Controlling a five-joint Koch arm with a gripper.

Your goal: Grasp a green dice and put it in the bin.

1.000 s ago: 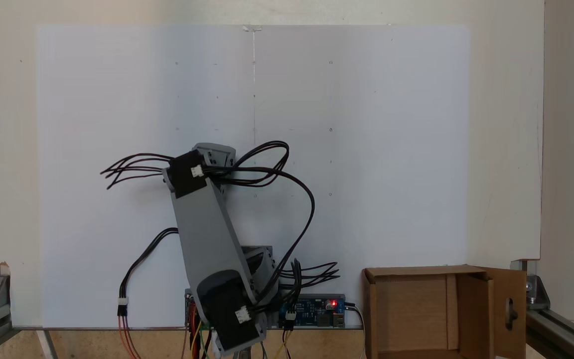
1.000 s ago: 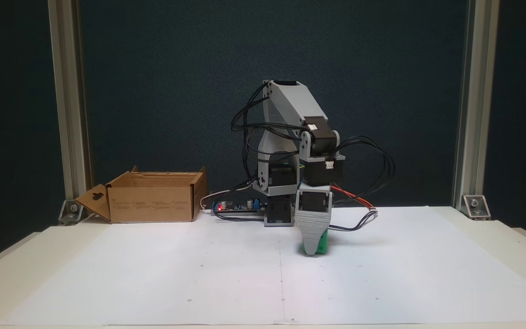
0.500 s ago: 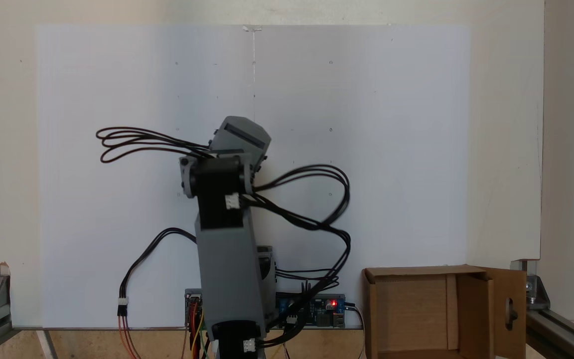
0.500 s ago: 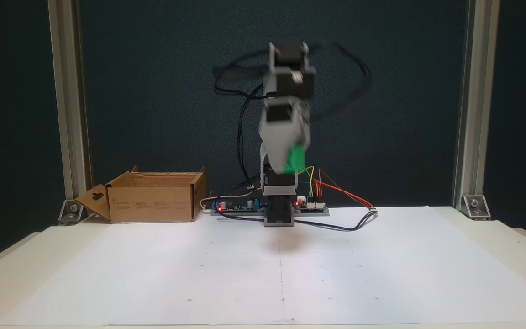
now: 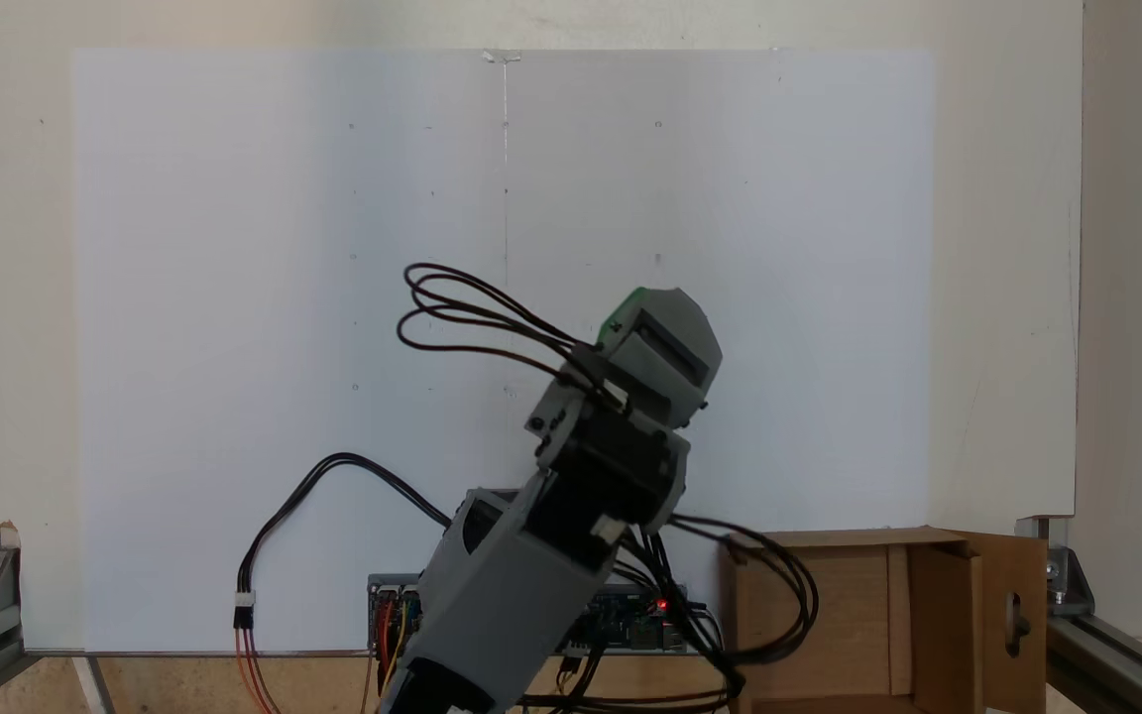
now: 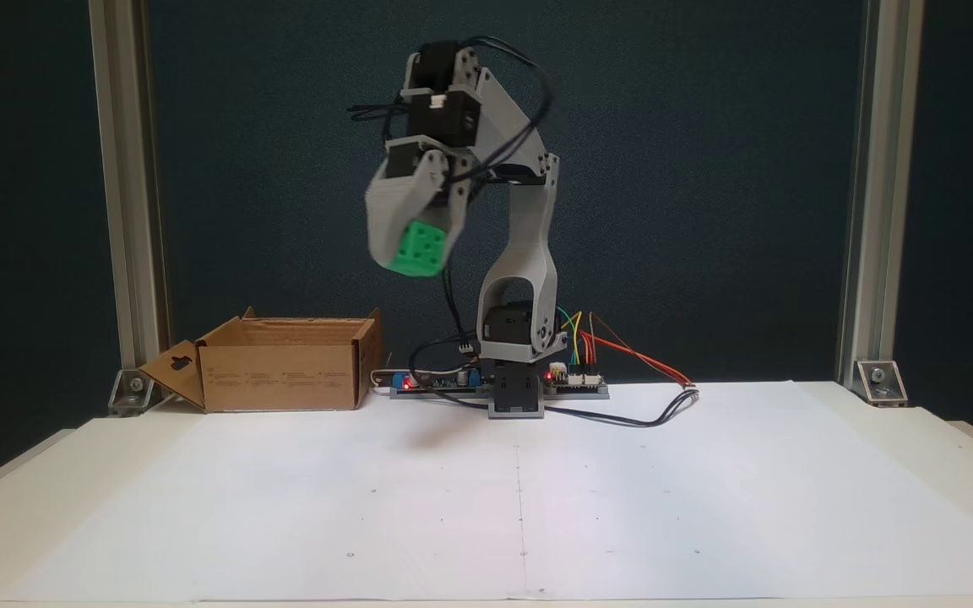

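The arm [image 6: 524, 253] stands raised on its base, upper link upright, forearm folded over toward the left in the front fixed view, wrist pointing down. The gripper [image 6: 406, 245] hangs high above the sheet [image 6: 520, 498], clamped on the dice [image 6: 417, 250], which sits between the jaws at their tips with one pipped face toward the camera. In the fixed view from above, the arm [image 5: 531, 555] leans up and to the right from the bottom edge, and a sliver of the dice [image 5: 621, 315] shows at the upper left rim of the gripper body [image 5: 665, 342]. The bin [image 6: 284, 363] rests on the table at the left of the front view, open top, holed flap folded outward; the dice is up in the air, right of the bin and not over it. From above, the bin [image 5: 888, 615] lies at lower right, cables crossing its left wall. Against half a second ago, the gripper has swung from above the base toward the bin side, and the dice has travelled with it, at roughly similar height; a second ago it was down on the sheet.
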